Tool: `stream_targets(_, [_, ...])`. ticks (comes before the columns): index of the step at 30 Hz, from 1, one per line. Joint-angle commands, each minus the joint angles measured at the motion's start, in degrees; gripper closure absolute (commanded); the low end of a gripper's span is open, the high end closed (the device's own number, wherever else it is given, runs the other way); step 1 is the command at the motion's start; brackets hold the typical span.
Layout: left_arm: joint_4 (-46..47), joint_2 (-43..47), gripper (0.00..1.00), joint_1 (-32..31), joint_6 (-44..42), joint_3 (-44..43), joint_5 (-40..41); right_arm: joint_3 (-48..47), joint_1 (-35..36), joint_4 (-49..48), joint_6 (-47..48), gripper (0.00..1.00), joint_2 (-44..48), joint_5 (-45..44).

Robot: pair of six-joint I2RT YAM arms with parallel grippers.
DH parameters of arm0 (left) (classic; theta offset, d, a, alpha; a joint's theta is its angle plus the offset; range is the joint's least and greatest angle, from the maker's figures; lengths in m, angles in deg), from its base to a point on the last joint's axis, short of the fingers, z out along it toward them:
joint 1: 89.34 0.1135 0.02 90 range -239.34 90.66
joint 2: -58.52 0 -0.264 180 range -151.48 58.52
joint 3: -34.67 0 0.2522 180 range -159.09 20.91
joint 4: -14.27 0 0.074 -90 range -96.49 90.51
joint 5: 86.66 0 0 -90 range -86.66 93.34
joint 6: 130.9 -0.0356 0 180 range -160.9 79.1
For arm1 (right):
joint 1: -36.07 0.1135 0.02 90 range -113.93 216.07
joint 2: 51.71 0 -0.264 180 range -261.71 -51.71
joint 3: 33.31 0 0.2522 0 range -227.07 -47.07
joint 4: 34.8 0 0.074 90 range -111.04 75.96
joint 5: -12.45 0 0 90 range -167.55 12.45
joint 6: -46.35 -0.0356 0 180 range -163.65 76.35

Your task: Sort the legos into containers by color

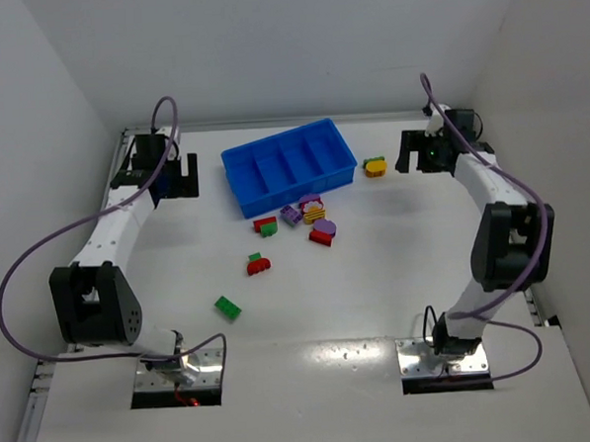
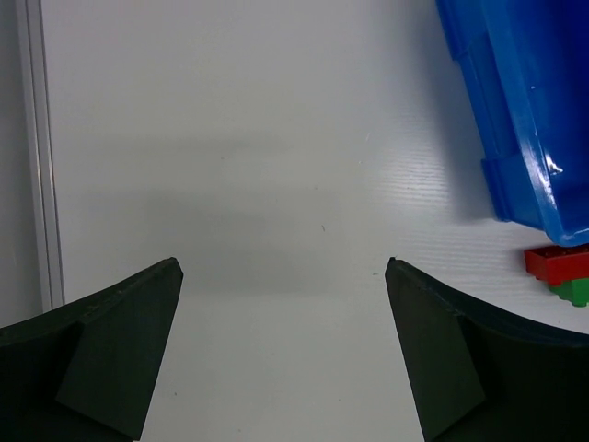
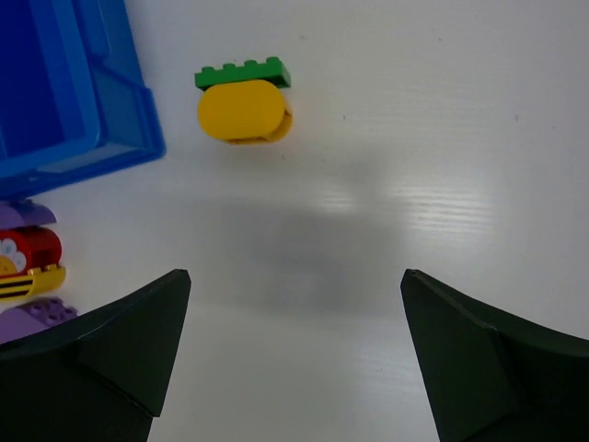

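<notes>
The blue tray (image 1: 242, 162) with four compartments sits at the back middle of the table; its compartments look bare. Legos lie in front of it: a red and green pair (image 1: 266, 224), purple, yellow and red pieces (image 1: 312, 213), a red piece (image 1: 259, 265), a green brick (image 1: 227, 307). A yellow and green piece (image 1: 374, 165) lies right of the tray and shows in the right wrist view (image 3: 242, 103). My left gripper (image 1: 182, 175) is open and empty, left of the tray (image 2: 515, 110). My right gripper (image 1: 406, 152) is open and empty, just right of the yellow piece.
White walls close in the table on the left, back and right. A metal rail (image 2: 37, 166) runs along the left edge. The arm bases (image 1: 179, 371) sit at the near edge.
</notes>
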Motion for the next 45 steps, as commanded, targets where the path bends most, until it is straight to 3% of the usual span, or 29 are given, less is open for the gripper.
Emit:
stream_targets(1, [0.66, -1.03, 0.0, 0.36, -0.28, -2.95, -0.38, -8.36, 3.07, -1.25, -2.42, 0.02, -6.17, -2.0])
stream_targets(14, [-0.39, -5.42, 0.0, 0.36, -2.39, -6.65, 2.44, -23.76, 10.54, -1.86, 2.15, 0.06, -27.53, -12.21])
stream_targets(29, [-1.45, -9.99, 0.0, 0.36, -3.53, -10.07, 3.5, -29.74, 13.35, -2.48, 3.38, 0.02, -35.46, -12.29])
stream_targets(34, [-1.45, -10.52, 0.0, 0.36, -3.53, -10.07, 4.02, -29.74, 14.41, -3.01, 3.38, 0.17, -36.69, -12.9])
stream_targets(38, [-1.45, -10.52, 0.0, 0.36, -3.53, -10.6, 4.02, -29.21, 14.41, -3.53, 2.86, 0.39, -36.78, -13.52])
stream_targets(42, [-1.45, -10.52, 0.0, 0.36, -4.05, -10.6, 2.63, -25.98, 13.89, -3.53, 2.86, 0.73, -34.06, -14.14])
stream_targets(45, [-1.45, -10.52, 0.0, 0.36, -5.37, -10.6, -3.34, -22.64, 12.74, -3.01, 4.61, 0.94, -29.16, -14.14])
